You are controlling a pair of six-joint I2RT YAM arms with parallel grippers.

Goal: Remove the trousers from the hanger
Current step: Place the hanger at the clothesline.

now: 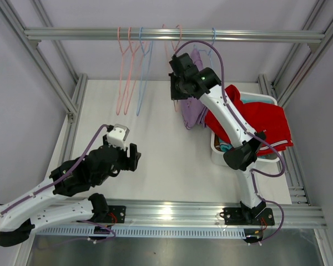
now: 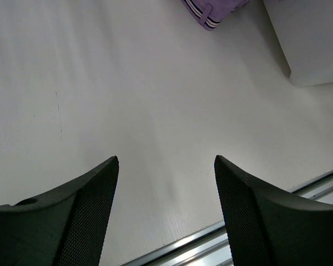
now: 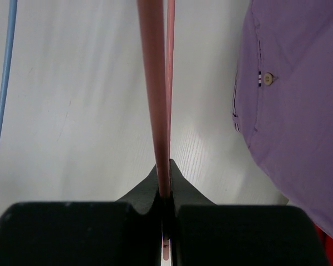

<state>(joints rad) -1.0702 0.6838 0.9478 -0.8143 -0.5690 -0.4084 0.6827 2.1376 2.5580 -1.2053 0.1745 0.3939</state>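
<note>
Top view: the lavender trousers [image 1: 193,111] hang from the rail [image 1: 100,34], the only pair up there. Bare hangers [image 1: 130,77] hang to the left. Red trousers [image 1: 266,124] are draped over the white bin [image 1: 261,98], with a teal scrap [image 1: 225,147] underneath. No other pairs can be made out. The right gripper [image 1: 176,88] is up by the rail and the left gripper [image 1: 124,152] is high over the table.

Left wrist: the left gripper [image 2: 166,160] is spread wide and holds nothing above the bare table [image 2: 155,100]. A lavender cuff [image 2: 211,11] and a bin corner [image 2: 305,44] are cut off at the top.

Right wrist: the right gripper [image 3: 164,183] is pinched tight on a pink hanger [image 3: 154,100], not on cloth. The lavender trousers [image 3: 299,122] are just beside it, with the button [image 3: 268,78] showing.

Looks like the last removal. The next move needs a hold on the lavender cloth to slide it off. Where the trousers attach to their hanger is hidden.
</note>
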